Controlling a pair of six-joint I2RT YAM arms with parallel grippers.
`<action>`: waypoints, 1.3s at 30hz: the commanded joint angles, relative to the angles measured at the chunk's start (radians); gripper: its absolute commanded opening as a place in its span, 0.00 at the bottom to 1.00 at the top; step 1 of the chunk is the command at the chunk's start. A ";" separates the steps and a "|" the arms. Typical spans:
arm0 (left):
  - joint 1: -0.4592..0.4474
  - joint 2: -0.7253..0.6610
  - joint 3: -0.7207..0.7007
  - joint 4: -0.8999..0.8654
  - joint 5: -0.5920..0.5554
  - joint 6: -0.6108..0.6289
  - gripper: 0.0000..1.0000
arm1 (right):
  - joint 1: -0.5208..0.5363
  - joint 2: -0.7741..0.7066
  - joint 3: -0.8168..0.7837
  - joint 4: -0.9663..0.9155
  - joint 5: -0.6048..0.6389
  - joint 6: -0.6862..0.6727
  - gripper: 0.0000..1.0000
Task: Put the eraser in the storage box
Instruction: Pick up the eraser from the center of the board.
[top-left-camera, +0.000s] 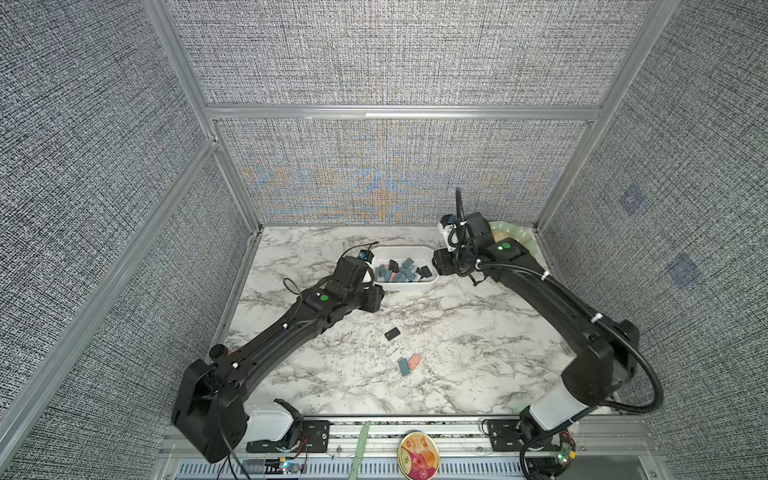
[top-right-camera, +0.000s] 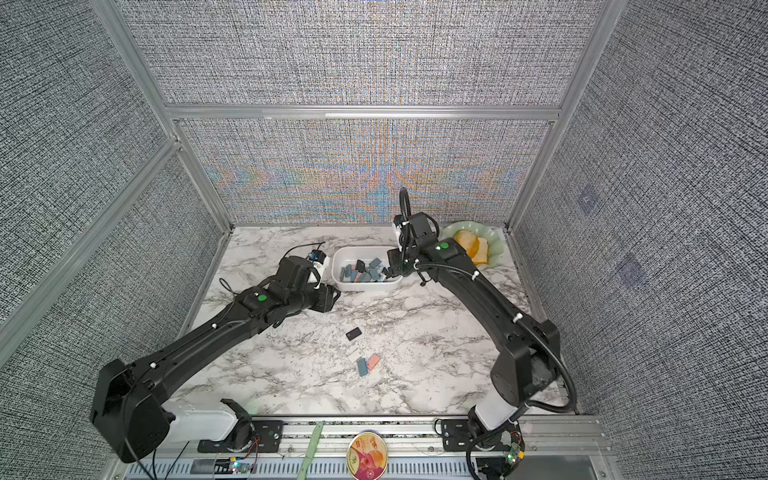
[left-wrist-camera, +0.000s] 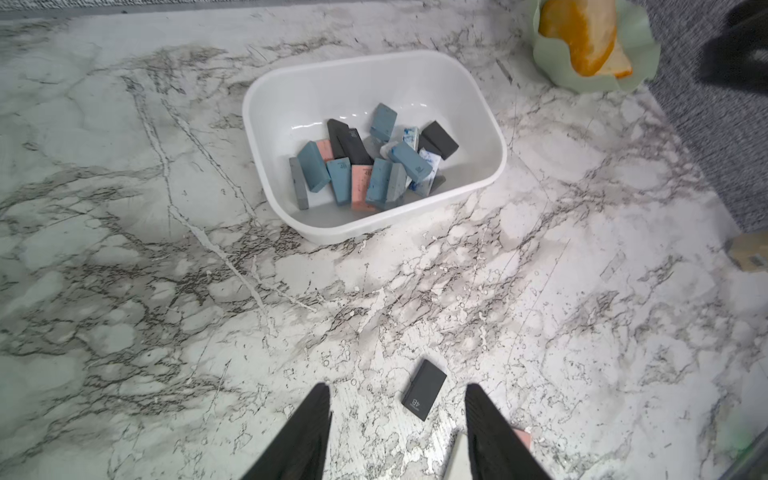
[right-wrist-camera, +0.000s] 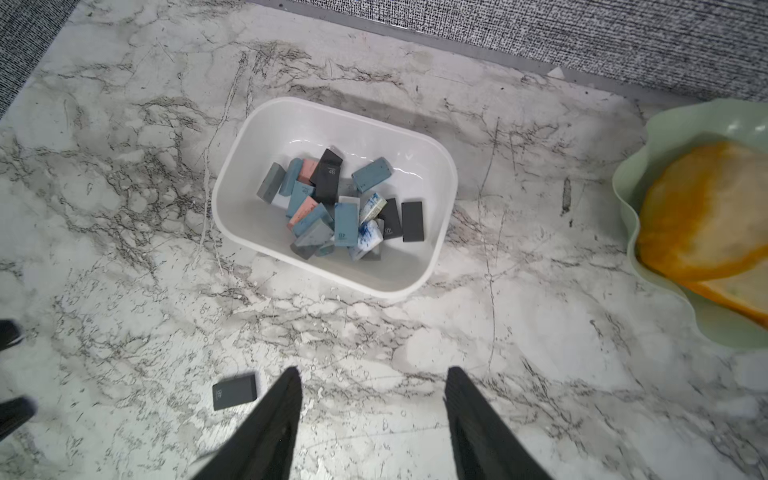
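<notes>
The white storage box (top-left-camera: 399, 249) (left-wrist-camera: 353, 87) (right-wrist-camera: 332, 124) stands at the back middle of the marble table and holds several blue, pink, grey and black erasers. A black eraser (top-left-camera: 392, 333) (left-wrist-camera: 424, 389) (right-wrist-camera: 234, 391) lies flat on the table nearer the front. A white eraser (top-left-camera: 395, 353), a blue one (top-left-camera: 404, 367) and a pink one (top-left-camera: 414, 360) lie together in front of it. My left gripper (left-wrist-camera: 397, 386) hovers open and empty, high above the black eraser, left of the box. At the box's right end my right gripper (right-wrist-camera: 372, 370) is raised, open and empty.
A pale green scalloped dish (top-right-camera: 496, 249) (right-wrist-camera: 627, 199) with bread slices sits at the back right corner, behind the right arm. Fabric walls close the table on three sides. A round tin (top-left-camera: 418, 455) and a green strip (top-left-camera: 360, 444) lie on the front rail.
</notes>
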 joint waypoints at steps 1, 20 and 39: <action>0.001 0.067 0.055 -0.061 0.037 0.075 0.53 | -0.002 -0.109 -0.104 0.037 0.034 0.061 0.58; -0.081 0.428 0.185 -0.208 0.050 0.227 0.56 | -0.028 -0.470 -0.464 0.065 0.096 0.171 0.61; -0.158 0.499 0.165 -0.219 -0.016 0.242 0.61 | -0.033 -0.449 -0.489 0.096 0.070 0.179 0.61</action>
